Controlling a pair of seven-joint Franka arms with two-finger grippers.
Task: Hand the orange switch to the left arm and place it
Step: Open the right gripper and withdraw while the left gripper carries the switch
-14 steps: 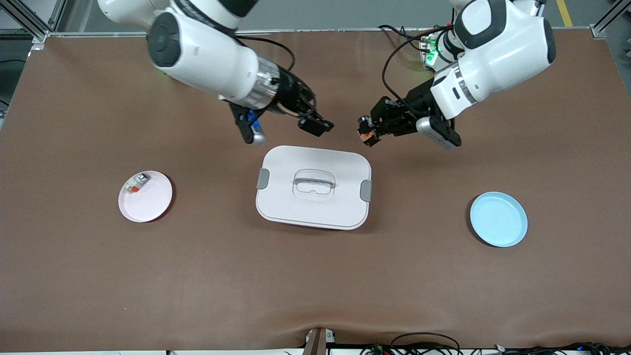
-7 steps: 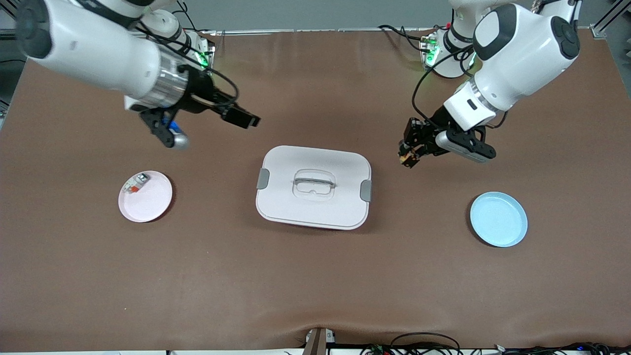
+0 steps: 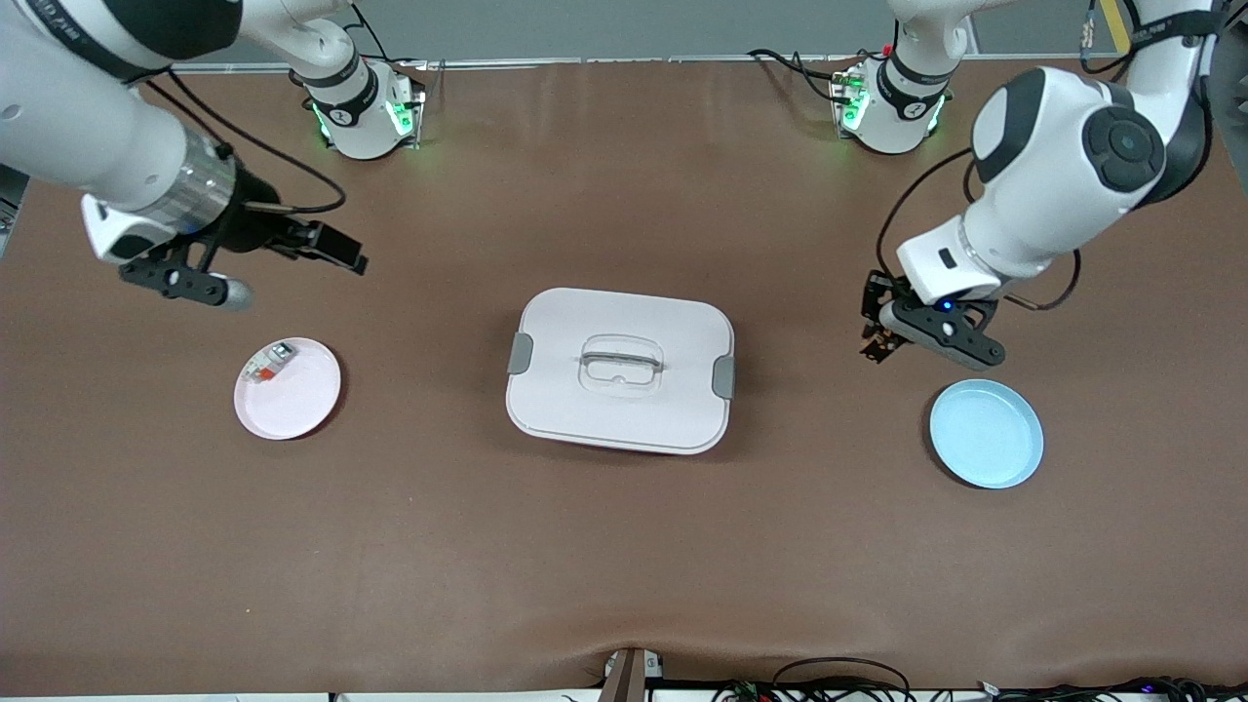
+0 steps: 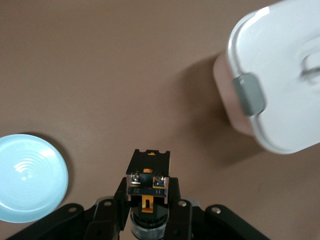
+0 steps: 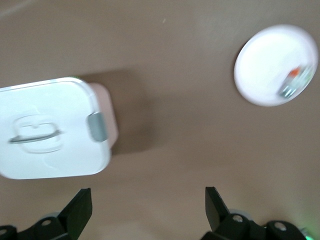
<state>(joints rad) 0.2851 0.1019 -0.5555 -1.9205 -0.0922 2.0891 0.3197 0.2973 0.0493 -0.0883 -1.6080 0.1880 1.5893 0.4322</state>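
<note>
My left gripper [image 3: 875, 336] is shut on the orange switch [image 3: 881, 345], a small black block with an orange end. It holds the switch above the table between the box [image 3: 620, 369] and the blue plate [image 3: 985, 433]. The left wrist view shows the switch [image 4: 149, 172] clamped between the fingers of the left gripper [image 4: 148, 202]. My right gripper [image 3: 341, 252] is open and empty, up over the table near the pink plate [image 3: 292, 395]. In the right wrist view its fingers [image 5: 80, 207] stand wide apart around the right gripper's [image 5: 147, 207] empty gap.
The white box with grey latches sits mid-table and also shows in the left wrist view [image 4: 280, 75] and the right wrist view [image 5: 50, 130]. The pink plate [image 5: 276, 65] holds a small white component [image 3: 265, 363]. The blue plate [image 4: 30, 185] has nothing on it.
My left gripper carried the switch from beside the box's far edge toward the blue plate. My right gripper drew back from the box toward the right arm's end of the table.
</note>
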